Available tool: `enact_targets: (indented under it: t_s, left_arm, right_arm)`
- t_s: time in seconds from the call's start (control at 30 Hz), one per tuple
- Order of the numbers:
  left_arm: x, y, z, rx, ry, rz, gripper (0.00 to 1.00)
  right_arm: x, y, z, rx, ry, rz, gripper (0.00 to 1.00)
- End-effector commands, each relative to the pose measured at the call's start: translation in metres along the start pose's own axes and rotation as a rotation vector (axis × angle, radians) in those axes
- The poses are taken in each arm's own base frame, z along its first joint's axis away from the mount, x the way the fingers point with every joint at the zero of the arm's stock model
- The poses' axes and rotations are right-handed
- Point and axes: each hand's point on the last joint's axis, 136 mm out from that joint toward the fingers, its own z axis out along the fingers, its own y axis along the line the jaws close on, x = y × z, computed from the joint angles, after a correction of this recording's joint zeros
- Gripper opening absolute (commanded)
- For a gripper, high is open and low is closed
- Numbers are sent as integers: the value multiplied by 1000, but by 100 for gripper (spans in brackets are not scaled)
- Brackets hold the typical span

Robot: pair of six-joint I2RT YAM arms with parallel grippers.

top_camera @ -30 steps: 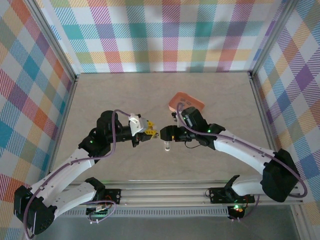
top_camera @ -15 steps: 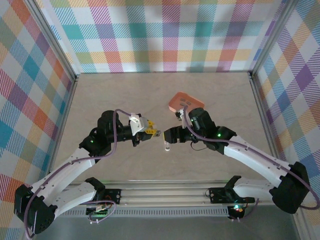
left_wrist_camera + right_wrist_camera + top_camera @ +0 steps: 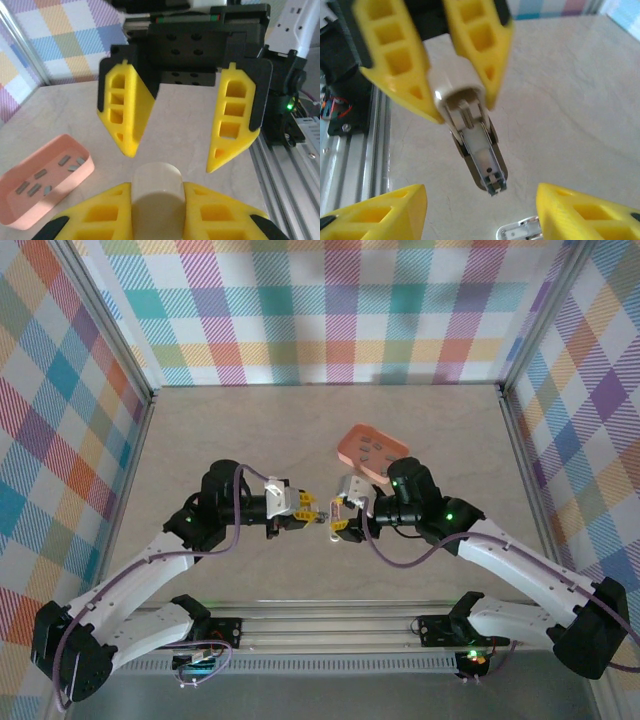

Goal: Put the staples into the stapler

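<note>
While the pale table spreads between checked walls, the two arms reach in from its near edge and meet nose to nose around the middle. The left arm bends in from the left and the right arm from the right. Just beyond their meeting point, slightly to the right, lies a salmon-orange tray, flat on the table and apart from both grippers.

The left gripper points right with its yellow fingers pressed onto the stapler, pinching it at the rounded end. In the left wrist view that end looks pale and creamy and sits snug between the two pads. In the right wrist view, the rest of the stapler sticks out from the grip toward the right gripper, showing a narrow metal channel with a whitish inside, lifted clear of the table.

The right gripper faces it with its fingers spread wide, one on either side of the stapler's free tip and touching nothing.

A small grey-white oblong piece with a metal edge lies on the table under the right gripper, close to the stapler's tip and apart from it.

The staples, short grey strips, lie scattered loose on the tray's floor.
</note>
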Motion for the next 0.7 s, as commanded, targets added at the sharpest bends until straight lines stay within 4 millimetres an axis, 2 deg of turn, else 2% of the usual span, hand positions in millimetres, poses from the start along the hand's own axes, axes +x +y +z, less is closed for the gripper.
enact_targets:
  t_s: [0.0,0.33,0.67]
  left_arm:
    - [-21,-9,-2,61,-54,95,0]
    - [-23,-14,-1,105,-63,93,0]
    - [-25,-14,0,113,-70,92,0]
  right_arm:
    - [-12,10,7,-69,-72,-237,59]
    - [-17,11,26,-122,-124,-236,59]
    - [-17,22,32,-207,-169,-195,57]
